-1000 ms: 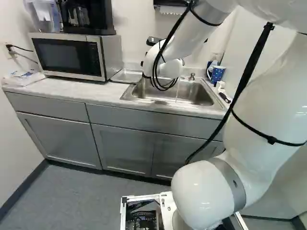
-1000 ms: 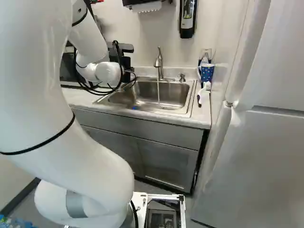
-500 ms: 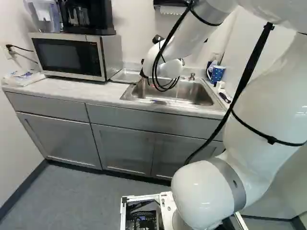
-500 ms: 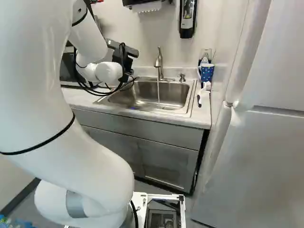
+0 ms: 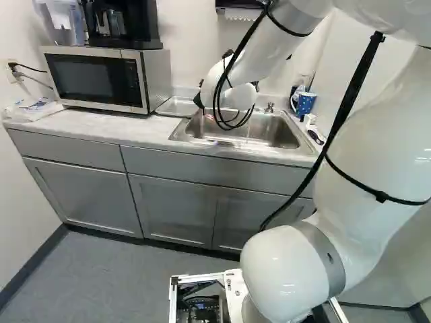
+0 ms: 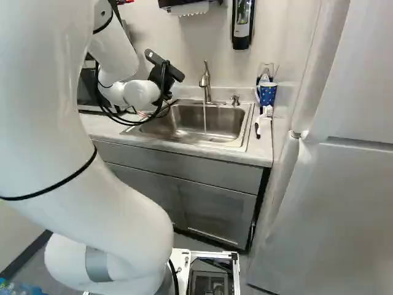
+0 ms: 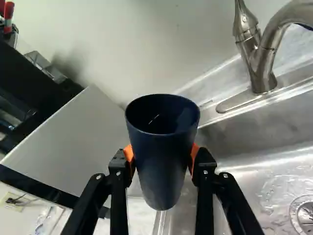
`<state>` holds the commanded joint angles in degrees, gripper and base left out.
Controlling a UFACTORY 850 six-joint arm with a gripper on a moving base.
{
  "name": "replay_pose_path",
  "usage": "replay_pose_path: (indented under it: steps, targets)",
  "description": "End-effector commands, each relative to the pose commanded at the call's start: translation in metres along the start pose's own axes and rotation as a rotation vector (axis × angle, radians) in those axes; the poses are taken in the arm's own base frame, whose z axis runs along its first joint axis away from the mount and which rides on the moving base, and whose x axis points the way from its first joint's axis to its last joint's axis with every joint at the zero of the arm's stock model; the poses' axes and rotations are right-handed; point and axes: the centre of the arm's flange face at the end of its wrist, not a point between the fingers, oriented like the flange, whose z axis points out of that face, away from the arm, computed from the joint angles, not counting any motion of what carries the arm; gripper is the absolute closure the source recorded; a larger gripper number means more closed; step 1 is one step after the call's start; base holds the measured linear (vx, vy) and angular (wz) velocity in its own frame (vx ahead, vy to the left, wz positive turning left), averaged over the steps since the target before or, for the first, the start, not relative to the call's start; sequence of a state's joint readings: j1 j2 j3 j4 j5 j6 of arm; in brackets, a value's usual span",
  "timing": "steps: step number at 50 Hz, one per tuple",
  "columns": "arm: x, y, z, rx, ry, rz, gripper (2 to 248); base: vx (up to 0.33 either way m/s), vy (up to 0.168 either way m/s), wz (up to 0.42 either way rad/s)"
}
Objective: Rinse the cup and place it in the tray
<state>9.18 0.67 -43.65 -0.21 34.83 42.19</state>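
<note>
While two orange pads [image 7: 194,157] press one dark blue cup [image 7: 163,152] between them, the pincer [image 6: 164,92] holds it near one sink's edge [image 6: 202,145]; one microwave [image 5: 94,79] stands on the surface [image 5: 101,125], one faucet [image 6: 206,83] runs, and one white-dotted mug [image 6: 268,93] sits beyond.

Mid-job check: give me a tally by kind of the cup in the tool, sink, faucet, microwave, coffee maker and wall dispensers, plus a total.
Cup in tool: 1
Sink: 1
Faucet: 1
Microwave: 1
Coffee maker: 1
Wall dispensers, soap and towel: 2
Total: 7
</note>
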Motion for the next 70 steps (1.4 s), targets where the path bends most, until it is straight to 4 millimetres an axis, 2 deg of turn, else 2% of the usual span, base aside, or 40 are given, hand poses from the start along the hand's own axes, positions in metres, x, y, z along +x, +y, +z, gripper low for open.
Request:
replay_pose_path:
  steps: [70]
  targets:
    - [0.0, 0.0, 0.0, 0.0, 0.0, 0.736, 126, 0.0, 0.0, 0.0]
